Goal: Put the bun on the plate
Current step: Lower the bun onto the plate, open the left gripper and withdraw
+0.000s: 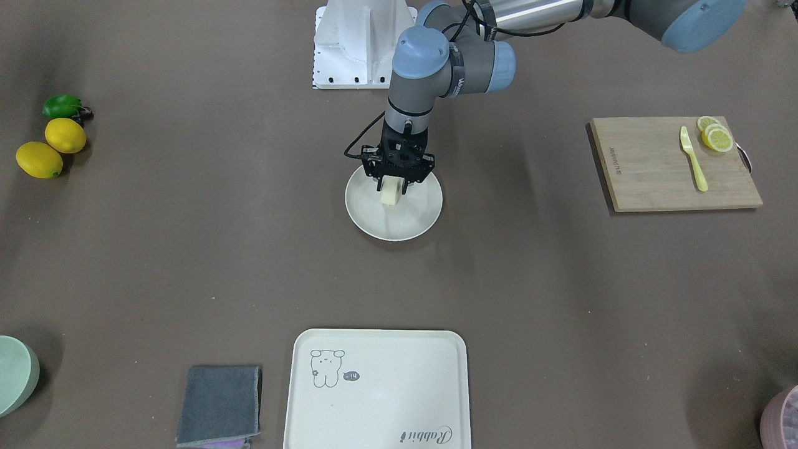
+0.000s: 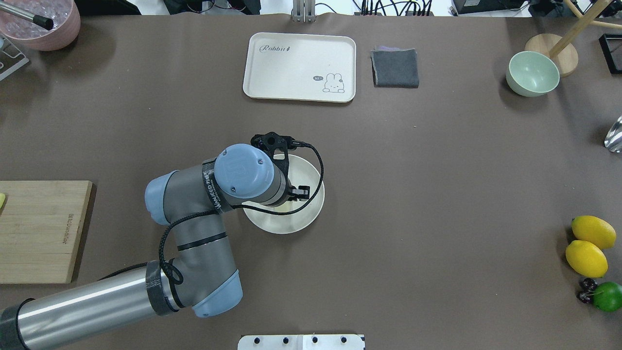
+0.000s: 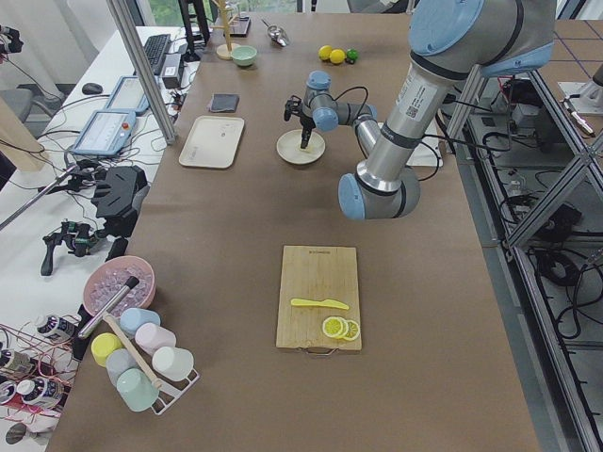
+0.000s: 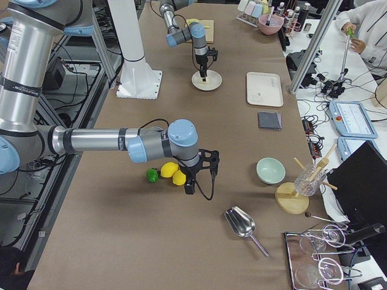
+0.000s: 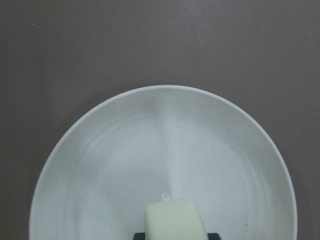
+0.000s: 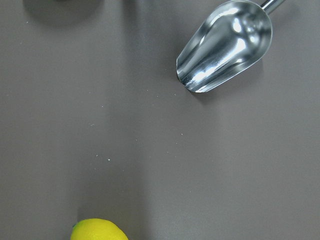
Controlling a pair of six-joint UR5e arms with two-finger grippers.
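1. Front view, centre: the left gripper (image 1: 393, 182) points down over the plate (image 1: 411, 219), jaws half open, opening around the bun (image 1: 391, 191) above the plate's upper half. Whether the bun touches the plate is unclear.
2. Overhead view: the left arm (image 2: 243, 180) hides the bun and jaws; only part of the plate (image 2: 303, 216) shows, mid-frame.
3. Left wrist view: bun (image 5: 175, 220) at the bottom edge, plate (image 5: 165, 145) filling the frame.
4. Right side view, lower centre: right gripper (image 4: 191, 181) beside the lemons (image 4: 174, 173); cannot tell its jaws.
5. Right wrist view: scoop (image 6: 225, 47) upper right, lemon (image 6: 97, 231) at the bottom edge.
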